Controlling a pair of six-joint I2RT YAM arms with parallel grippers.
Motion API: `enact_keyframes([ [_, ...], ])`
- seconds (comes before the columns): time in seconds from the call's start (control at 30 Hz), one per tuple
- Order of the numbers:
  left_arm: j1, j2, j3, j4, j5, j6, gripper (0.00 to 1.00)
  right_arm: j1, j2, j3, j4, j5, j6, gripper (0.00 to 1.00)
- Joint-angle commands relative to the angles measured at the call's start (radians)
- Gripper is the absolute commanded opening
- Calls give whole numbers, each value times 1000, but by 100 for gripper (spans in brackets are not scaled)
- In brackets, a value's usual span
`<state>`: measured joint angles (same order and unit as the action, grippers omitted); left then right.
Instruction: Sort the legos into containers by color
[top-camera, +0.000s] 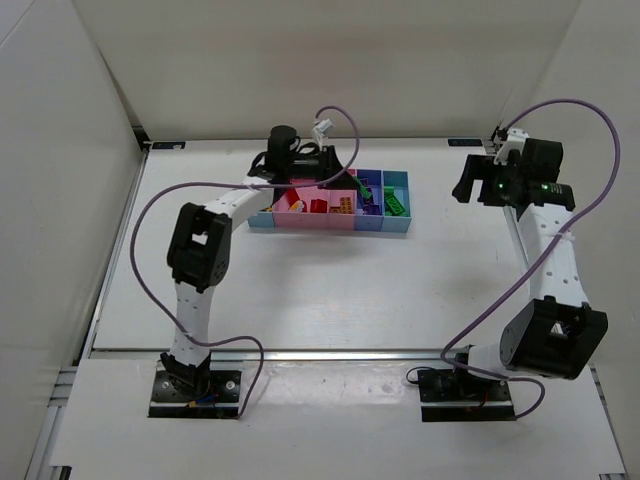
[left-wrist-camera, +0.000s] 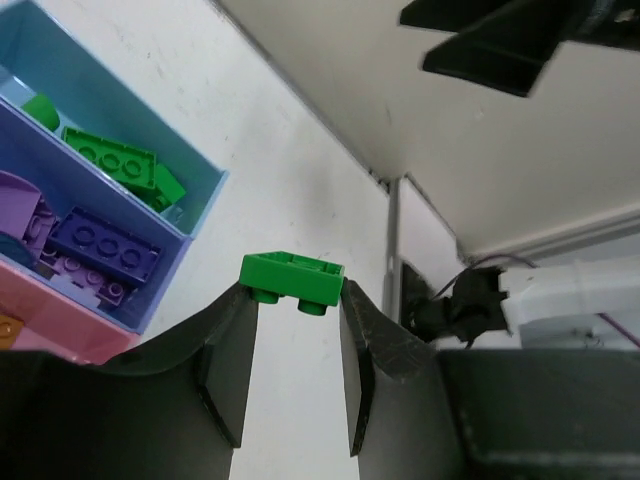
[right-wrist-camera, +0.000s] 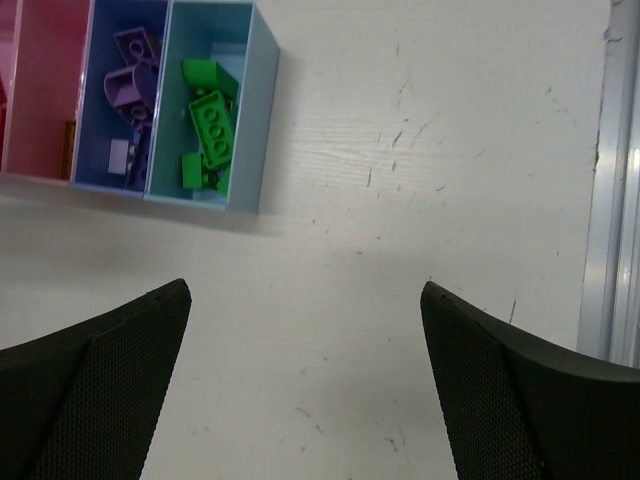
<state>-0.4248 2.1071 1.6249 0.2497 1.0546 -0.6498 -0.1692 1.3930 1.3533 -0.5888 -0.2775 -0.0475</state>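
Note:
A green lego (left-wrist-camera: 292, 278) is pinched between the fingertips of my left gripper (left-wrist-camera: 295, 300), studs facing down, over the containers (top-camera: 330, 226). From above, the left gripper (top-camera: 340, 165) hangs over the back of the bins. The end light-blue bin (right-wrist-camera: 262, 120) holds green legos (right-wrist-camera: 212, 125), and the dark-blue bin beside it holds purple legos (right-wrist-camera: 130, 75). Red and orange legos (top-camera: 330, 205) lie in the pink bins. My right gripper (right-wrist-camera: 305, 300) is open and holds nothing, over bare table to the right of the bins (top-camera: 470, 185).
A metal rail (right-wrist-camera: 610, 200) runs along the table's right edge. White walls (top-camera: 300, 60) enclose the back and both sides. Purple cables (top-camera: 150, 230) loop from both arms. The right arm's wrist (left-wrist-camera: 500, 40) shows in the upper part of the left wrist view.

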Motion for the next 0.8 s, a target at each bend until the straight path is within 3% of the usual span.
enact_keyframes([
  [0.0, -63, 69, 201, -234, -53, 165, 16, -7, -74, -17, -26, -74, -49, 99],
  [0.1, -92, 141, 317, -410, -114, 310, 16, -13, -87, -25, -23, -88, -42, 99],
  [0.23, -120, 220, 486, -512, -189, 409, 16, -29, -98, -36, -9, -106, -28, 99],
  [0.4, -129, 318, 640, -576, -241, 489, 17, -52, -95, -40, -5, -118, -8, 99],
  [0.77, -160, 455, 818, -609, -305, 602, 20, -84, -77, -54, 20, -144, 34, 99],
])
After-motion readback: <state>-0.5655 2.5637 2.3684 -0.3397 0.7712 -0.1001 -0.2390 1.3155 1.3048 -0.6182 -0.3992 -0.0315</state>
